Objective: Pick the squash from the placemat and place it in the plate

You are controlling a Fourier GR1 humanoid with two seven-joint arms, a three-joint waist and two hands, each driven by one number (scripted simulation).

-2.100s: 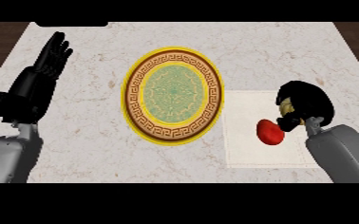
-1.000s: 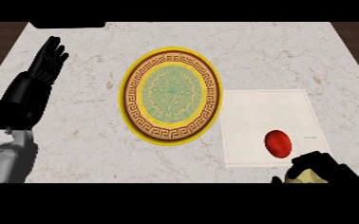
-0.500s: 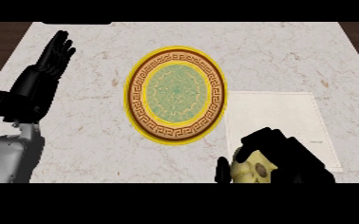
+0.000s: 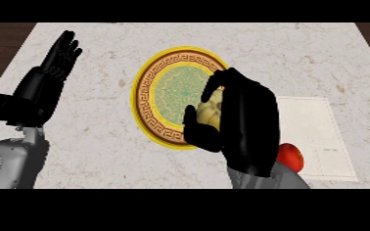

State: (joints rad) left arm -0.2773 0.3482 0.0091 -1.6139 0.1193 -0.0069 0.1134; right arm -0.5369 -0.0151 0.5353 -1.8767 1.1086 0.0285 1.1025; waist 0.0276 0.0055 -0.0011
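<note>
While right hand [image 4: 242,122] curls round squash [image 4: 210,108] over plate [image 4: 155,105], left hand [image 4: 45,80] rests open; no writing legible.

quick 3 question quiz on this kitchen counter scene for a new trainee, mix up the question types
1. True or false: the right hand is curled round the squash.
2. Which thing lies on the placemat? A) a spoon B) a red fruit C) a cup
3. Fill in: the left hand rests open at the view's ____ edge.

Key: 1 true; 2 B; 3 left. The held squash shows over the plate, at its right rim.
</note>
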